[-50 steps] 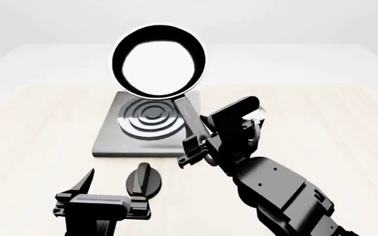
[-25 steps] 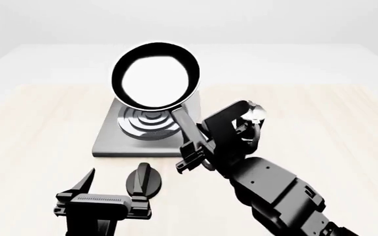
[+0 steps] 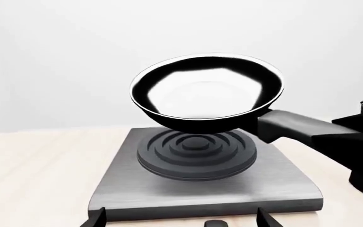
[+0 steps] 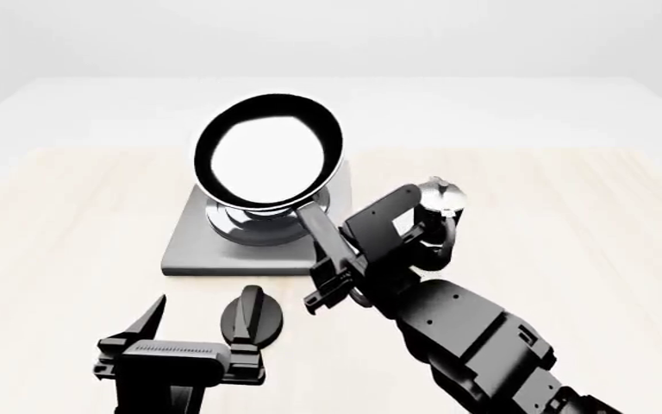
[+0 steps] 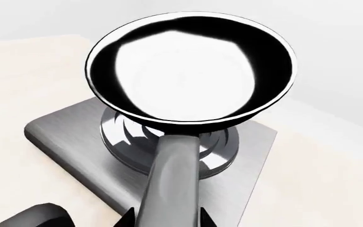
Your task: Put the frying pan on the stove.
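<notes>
The frying pan (image 4: 268, 153) is a round glossy black pan with a bright reflective inside. It hangs just above the stove (image 4: 199, 246), tilted toward me, and does not rest on it. The stove is a grey metal slab with dark concentric rings (image 3: 196, 153). My right gripper (image 4: 334, 266) is shut on the pan's long black handle (image 5: 172, 179), which runs between its fingertips. The pan (image 3: 208, 92) hovers over the rings in the left wrist view, and the pan (image 5: 191, 68) fills the right wrist view. My left gripper (image 4: 182, 332) is open and empty, in front of the stove (image 3: 200, 194).
A small black round knob (image 4: 251, 315) lies on the pale wooden table (image 4: 66, 224) between the left gripper and the stove's front edge. My right arm (image 4: 481, 345) reaches in from the lower right. The table's far edge is behind the stove.
My right gripper has lowered the pan toward the stove and drawn it slightly nearer, so it now covers most of the rings. The left gripper has not moved.
</notes>
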Tool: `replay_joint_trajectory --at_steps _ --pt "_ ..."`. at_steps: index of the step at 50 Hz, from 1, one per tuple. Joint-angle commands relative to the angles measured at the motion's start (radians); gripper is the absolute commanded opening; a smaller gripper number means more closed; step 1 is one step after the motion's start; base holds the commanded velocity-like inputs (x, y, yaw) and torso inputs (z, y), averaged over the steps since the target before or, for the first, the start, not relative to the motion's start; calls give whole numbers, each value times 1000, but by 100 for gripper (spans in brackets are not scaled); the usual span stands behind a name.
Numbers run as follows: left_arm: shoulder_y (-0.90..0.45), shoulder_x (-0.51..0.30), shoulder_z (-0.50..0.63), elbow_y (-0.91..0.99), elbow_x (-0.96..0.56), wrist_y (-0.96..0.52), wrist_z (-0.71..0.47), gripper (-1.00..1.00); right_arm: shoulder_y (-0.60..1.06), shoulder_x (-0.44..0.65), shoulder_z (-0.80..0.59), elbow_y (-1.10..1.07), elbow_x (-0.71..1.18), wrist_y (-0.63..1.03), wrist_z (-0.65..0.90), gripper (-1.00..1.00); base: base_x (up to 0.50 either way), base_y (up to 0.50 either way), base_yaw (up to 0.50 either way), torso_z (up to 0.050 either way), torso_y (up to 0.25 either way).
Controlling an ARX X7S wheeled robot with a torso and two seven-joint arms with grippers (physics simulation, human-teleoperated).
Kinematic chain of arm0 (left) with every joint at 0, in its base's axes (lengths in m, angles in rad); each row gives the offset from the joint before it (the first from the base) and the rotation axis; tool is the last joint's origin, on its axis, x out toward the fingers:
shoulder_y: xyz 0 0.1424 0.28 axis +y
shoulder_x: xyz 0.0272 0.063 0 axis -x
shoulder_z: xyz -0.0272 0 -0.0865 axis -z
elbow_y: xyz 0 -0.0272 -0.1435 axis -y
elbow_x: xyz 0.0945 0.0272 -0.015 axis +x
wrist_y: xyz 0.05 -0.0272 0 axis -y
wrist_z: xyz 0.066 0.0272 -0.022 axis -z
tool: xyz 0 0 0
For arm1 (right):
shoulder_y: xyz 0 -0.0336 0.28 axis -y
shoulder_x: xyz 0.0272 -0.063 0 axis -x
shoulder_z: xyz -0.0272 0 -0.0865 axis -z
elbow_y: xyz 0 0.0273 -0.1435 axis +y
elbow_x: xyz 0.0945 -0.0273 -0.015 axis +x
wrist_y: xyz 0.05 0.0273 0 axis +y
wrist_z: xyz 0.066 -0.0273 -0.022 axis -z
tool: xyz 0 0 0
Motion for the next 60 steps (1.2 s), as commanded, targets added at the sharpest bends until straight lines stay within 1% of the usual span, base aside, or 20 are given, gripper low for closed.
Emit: replay_joint_trajectory --at_steps 1,26,44,60 --pt "1 -4 3 7 0 -3 -5 100 45 -27 20 20 -69 -12 5 -100 0 0 0 0 0" --pt "4 -10 9 13 0 -5 -14 100 59 -84 41 154 -36 -68 -56 -100 0 0 0 1 2" --pt "12 -19 4 25 -8 -2 -20 100 56 -101 15 187 -57 -81 -61 -100 0 0 0 0 2" --pt "2 -18 8 6 -12 4 -18 100 63 -125 5 274 -74 -121 -83 -100 0 0 0 1 2"
